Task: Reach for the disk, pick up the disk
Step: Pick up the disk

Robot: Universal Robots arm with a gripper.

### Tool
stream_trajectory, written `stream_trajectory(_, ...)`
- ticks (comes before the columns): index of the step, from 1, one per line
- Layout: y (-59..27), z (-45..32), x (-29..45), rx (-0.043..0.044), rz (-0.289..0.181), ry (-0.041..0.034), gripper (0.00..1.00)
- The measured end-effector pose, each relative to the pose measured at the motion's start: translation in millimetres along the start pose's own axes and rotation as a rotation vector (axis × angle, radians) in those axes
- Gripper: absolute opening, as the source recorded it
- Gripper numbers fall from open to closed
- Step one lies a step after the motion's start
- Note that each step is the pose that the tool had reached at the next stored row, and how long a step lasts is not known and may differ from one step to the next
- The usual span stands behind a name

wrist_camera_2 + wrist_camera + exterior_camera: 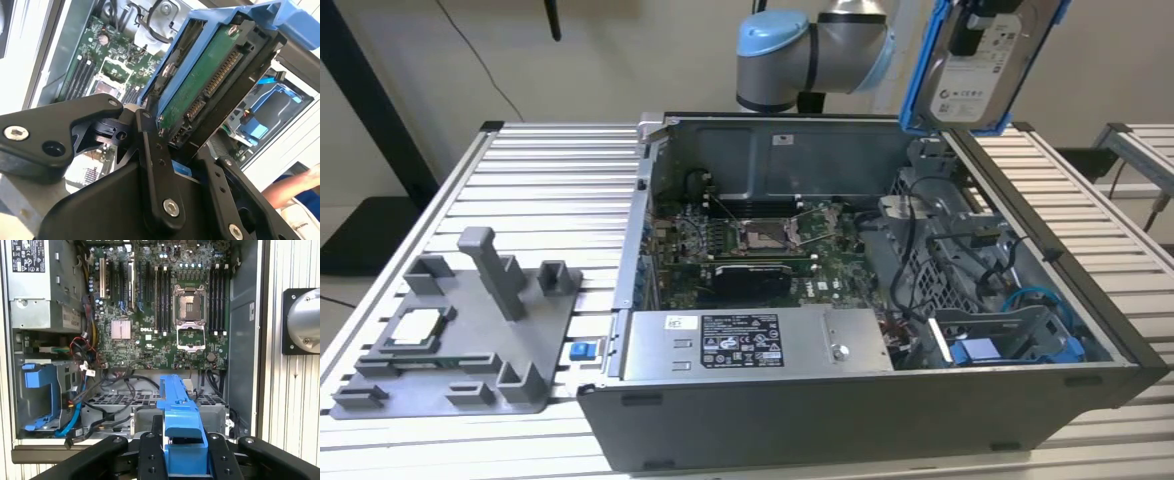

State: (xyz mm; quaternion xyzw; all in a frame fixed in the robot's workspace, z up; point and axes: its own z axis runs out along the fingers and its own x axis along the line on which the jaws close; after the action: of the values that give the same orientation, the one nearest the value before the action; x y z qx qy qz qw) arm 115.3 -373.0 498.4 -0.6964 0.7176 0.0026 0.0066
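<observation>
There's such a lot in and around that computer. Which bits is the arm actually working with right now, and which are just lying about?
Part of the job:
- the disk, held up above the open case
- the gripper, shut on the disk

Just lying about:
- the computer case
- the motherboard
- the power supply
- the blue drive bay, inside the case
- the grey fixture tray with a small chip

In the exterior view the picture's top edge cuts off my grey-and-blue arm (814, 50) and the blue-framed silver hard drive (974, 70). In the first wrist view my black fingers (150, 460) hide that drive's lower part (182, 440).
</observation>
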Motion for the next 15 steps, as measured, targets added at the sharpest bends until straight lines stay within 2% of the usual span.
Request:
stream_trajectory(9, -0.8, 1.0, 28.3, 0.0, 0.0, 0.0, 0.0)
stream_trajectory(15, -0.7, 3.0, 49.9, 0.0, 0.001, -0.0001, 0.0)
